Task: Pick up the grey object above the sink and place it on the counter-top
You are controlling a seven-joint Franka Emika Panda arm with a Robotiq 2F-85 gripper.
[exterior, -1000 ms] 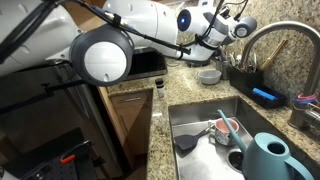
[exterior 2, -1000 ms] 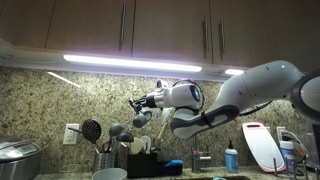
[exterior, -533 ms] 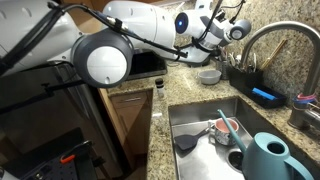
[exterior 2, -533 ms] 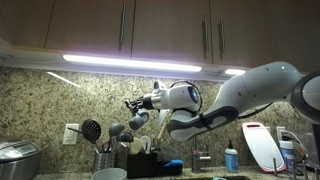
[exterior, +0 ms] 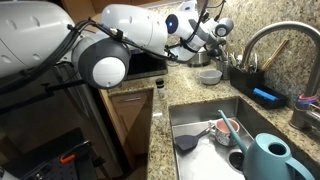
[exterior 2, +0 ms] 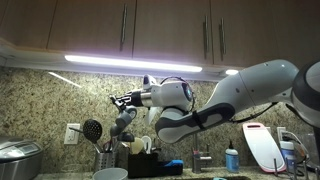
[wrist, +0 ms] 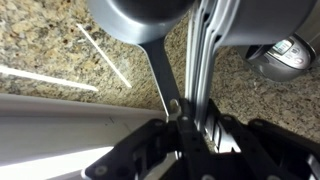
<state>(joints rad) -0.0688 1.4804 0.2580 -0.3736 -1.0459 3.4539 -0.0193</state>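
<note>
Grey object (wrist: 140,20), cropped by the wrist view's top edge, sits pinched between the jaws.

I am seeing the grey object (wrist: 140,18) cut off by the wrist view's top edge; the fingers (wrist: 205,140) are showing clearly, black, below.

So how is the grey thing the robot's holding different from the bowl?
The grey object has a long handle and hangs in the air, pinched in the gripper; the bowl has no handle and sits on the counter-top. The grey object is darker, the bowl paler. Both are rounded and greyish.
</note>
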